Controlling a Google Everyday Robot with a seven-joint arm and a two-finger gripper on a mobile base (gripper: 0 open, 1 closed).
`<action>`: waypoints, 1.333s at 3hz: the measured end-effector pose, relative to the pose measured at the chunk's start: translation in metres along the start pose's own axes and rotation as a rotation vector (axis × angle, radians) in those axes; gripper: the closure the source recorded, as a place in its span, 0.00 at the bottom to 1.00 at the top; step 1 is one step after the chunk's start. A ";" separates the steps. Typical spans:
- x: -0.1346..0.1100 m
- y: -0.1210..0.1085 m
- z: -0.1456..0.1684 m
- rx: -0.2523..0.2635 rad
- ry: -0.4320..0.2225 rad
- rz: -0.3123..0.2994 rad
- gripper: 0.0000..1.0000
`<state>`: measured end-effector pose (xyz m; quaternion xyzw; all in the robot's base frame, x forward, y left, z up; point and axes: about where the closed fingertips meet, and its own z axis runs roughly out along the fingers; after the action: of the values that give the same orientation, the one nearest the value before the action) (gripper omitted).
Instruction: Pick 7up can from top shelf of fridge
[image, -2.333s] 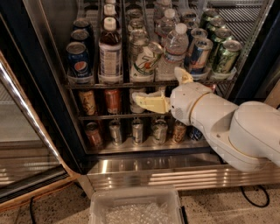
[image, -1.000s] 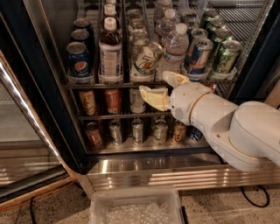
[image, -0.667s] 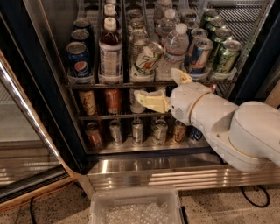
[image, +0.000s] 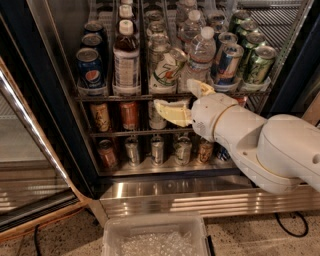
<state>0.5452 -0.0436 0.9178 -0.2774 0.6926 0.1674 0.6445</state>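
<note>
The 7up can (image: 168, 69), white with a green "7", stands tilted at the front of the top shelf (image: 135, 96) of the fridge (image: 165, 192), in a middle lane. My gripper (image: 183, 101) is just below and to the right of the can, in front of the shelf rail. It is open. One cream finger (image: 171, 112) points left under the rail, and the other (image: 201, 88) sticks up beside the can's base. Nothing is between them. My white arm (image: 270, 147) comes in from the right.
On the top shelf are Pepsi cans (image: 90, 67) at the left, a dark bottle (image: 126, 60), water bottles (image: 202, 52), a blue can (image: 228, 63) and green cans (image: 258, 64). Lower shelves hold smaller cans (image: 130, 115). The glass door (image: 30, 150) is open at the left. A clear bin (image: 155, 235) sits on the floor.
The gripper shifted very slightly, staying at about the same height. The 7up can has stayed tilted in its lane.
</note>
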 end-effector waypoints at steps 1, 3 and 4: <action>0.002 -0.003 0.013 0.005 -0.007 -0.009 0.32; 0.001 -0.005 0.063 0.018 -0.044 -0.015 0.31; -0.002 -0.003 0.079 0.018 -0.061 -0.018 0.25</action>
<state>0.6104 0.0013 0.9111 -0.2727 0.6717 0.1638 0.6691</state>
